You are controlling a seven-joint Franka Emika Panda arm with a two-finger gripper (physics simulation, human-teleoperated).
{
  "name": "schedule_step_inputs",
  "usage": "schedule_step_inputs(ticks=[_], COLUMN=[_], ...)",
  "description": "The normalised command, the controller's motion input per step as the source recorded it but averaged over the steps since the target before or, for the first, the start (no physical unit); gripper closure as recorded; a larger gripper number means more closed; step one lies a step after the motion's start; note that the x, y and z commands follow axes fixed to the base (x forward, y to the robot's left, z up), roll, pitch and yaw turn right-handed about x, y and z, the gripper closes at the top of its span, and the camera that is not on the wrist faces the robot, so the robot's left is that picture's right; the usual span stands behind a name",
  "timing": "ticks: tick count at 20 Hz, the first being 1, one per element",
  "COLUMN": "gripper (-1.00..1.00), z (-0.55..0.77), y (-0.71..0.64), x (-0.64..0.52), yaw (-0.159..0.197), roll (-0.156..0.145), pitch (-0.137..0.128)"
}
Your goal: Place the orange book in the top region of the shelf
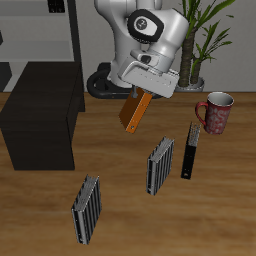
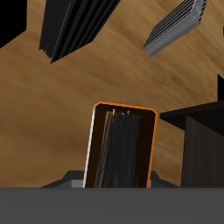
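We saw the gripper (image 1: 142,92) pinching the orange book (image 1: 134,111) by its upper end — the book hung tilted in the air above the table (image 1: 120,215), beside the shelf (image 1: 42,112) and not touching it, behind two ribbed books (image 1: 160,164).

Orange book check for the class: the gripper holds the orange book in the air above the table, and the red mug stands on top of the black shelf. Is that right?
One detail is wrong. The red mug stands on the table beside the plant pot, not on the shelf, as the exterior view shows. The gripper does hold the orange book in the air above the table.
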Motion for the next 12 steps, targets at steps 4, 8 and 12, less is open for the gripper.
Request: schedule_step_inputs(ticks=[4,8,12], gripper=[1.00,1.00,1.00], z=[-0.02,0.04,0.04], y=[0.00,-0.09,-0.10], x=[-0.08,-0.11,-0.01], yaw=[0.007,-0.056,0.003], roll=[-0.157,-0.136,-0.152], pitch=[-0.033,-0.036,-0.039])
